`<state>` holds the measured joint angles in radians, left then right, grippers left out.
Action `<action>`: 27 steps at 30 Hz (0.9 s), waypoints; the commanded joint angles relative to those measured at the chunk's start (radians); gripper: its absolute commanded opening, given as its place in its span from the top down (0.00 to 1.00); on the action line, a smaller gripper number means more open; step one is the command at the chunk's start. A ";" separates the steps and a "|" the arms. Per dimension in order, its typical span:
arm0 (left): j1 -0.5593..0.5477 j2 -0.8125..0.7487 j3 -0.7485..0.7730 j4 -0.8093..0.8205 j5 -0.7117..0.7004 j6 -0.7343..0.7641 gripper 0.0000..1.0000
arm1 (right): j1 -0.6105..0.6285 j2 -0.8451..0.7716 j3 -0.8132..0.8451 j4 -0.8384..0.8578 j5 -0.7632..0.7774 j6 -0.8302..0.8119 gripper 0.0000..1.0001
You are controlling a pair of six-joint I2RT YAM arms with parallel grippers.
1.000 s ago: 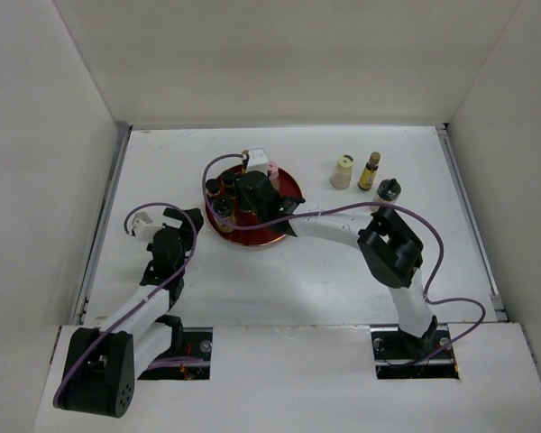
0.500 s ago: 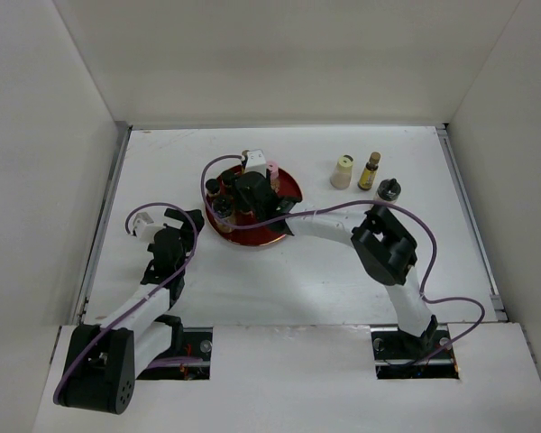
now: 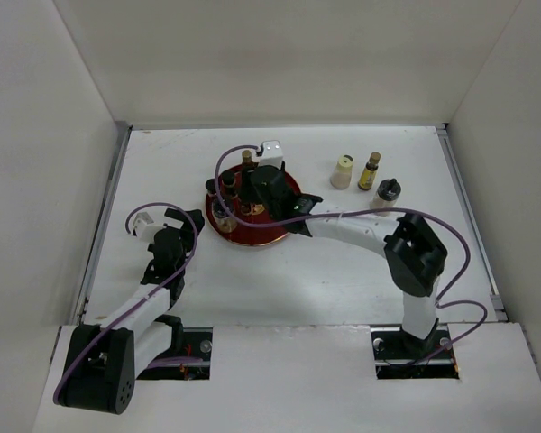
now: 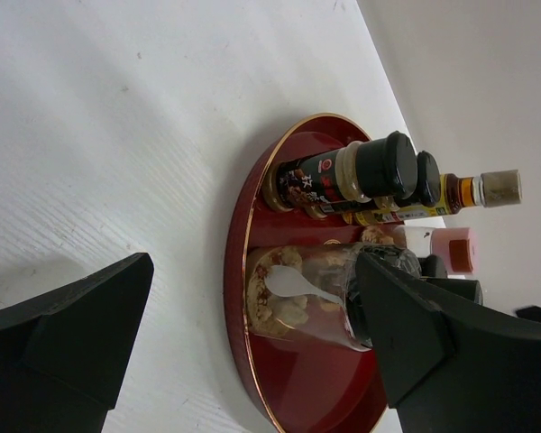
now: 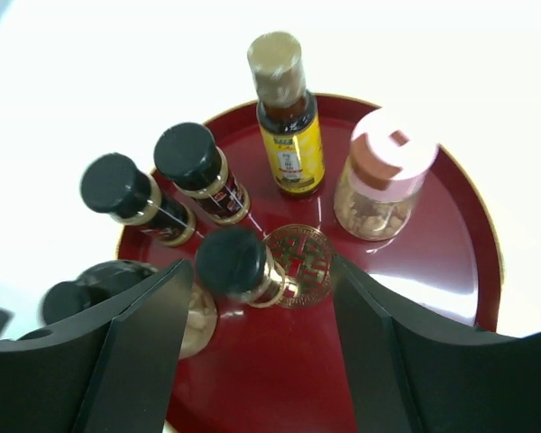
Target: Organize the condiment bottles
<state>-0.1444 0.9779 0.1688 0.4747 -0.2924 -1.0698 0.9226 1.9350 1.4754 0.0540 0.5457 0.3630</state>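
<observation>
On the round red tray (image 5: 451, 271) stand several condiment bottles: an amber one with a gold cap (image 5: 287, 113), a pink-capped jar (image 5: 382, 180), and three black-capped bottles (image 5: 197, 171). One of these, a black-capped bottle (image 5: 239, 266), stands free by the gold emblem between my right gripper's (image 5: 261, 361) open fingers, touching neither. A clear jar with a dark lid (image 4: 307, 293) stands at the tray's near-left edge. My left gripper (image 4: 252, 361) is open and empty, left of the tray (image 3: 261, 230). Off the tray stand a cream bottle (image 3: 343, 171), an amber bottle (image 3: 370, 170) and a dark jar (image 3: 389, 189).
White walls close in the table on the left, right and far sides. A purple cable loops from my right wrist (image 3: 269, 185) over the tray's left side. My left gripper (image 3: 185, 219) is held low over the table.
My right gripper has opened and pulled up and back from the tray, leaving the black-capped bottle standing by the emblem. Its elbow has swung right. The left arm has not moved.
</observation>
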 commanded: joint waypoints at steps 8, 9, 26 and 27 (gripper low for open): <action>-0.004 -0.011 0.005 0.042 -0.001 0.004 0.00 | -0.040 -0.217 -0.154 0.041 0.025 0.027 0.38; -0.004 -0.008 0.005 0.042 -0.002 0.002 0.00 | -0.057 -0.247 -0.186 0.041 0.028 0.028 0.42; -0.013 -0.001 0.011 0.042 -0.002 0.004 0.00 | -0.629 -0.572 -0.549 -0.132 0.063 0.019 0.16; -0.013 -0.008 0.009 0.042 -0.007 0.005 0.00 | -0.641 -0.547 -0.541 -0.137 0.060 0.013 0.14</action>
<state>-0.1520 0.9779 0.1688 0.4747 -0.2943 -1.0695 0.3050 1.3338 0.9081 -0.0349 0.6109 0.4042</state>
